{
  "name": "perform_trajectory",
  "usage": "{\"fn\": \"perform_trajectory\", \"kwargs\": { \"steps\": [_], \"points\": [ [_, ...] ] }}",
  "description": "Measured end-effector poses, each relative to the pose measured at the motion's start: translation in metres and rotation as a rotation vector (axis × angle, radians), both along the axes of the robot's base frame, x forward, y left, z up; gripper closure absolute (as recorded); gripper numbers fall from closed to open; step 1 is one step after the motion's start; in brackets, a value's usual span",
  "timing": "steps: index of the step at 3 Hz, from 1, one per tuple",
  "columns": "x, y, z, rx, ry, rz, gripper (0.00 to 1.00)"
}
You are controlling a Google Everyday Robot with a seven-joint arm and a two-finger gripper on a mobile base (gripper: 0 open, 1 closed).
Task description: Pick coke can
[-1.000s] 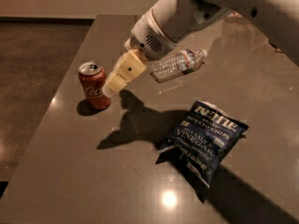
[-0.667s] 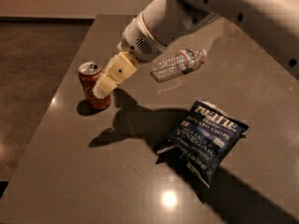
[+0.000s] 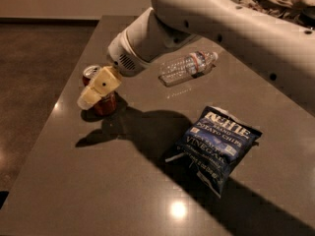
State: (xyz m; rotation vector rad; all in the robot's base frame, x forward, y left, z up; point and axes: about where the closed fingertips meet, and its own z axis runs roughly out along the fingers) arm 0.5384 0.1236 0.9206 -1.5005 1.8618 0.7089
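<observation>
Dark grey table [image 3: 98,181] filled the frame, and the coke can [image 3: 106,103] stood upright near its left edge, long axis vertical. The gripper [image 3: 96,90] lay directly across the can's upper body. It was open, not holding the can.

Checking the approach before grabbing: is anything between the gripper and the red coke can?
Nothing visible. The cream gripper is at the small red cylindrical coke can, overlapping it. The clear plastic bottle and blue crinkly chip bag lie well aside.
</observation>
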Motion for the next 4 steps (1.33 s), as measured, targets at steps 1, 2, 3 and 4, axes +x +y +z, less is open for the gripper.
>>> {"fn": "perform_trajectory", "kwargs": {
  "steps": [1,2,3,4],
  "points": [
    [0.0036,0.0114,-0.0088,-0.001,0.003,0.009,0.01],
    [0.0046,0.0158,-0.0147,-0.003,0.008,0.017,0.22],
    [0.0090,0.0138,-0.0170,0.011,0.021,0.025,0.45],
    [0.0071,0.0163,-0.0164,0.010,0.020,0.030,0.77]
  ]
}}
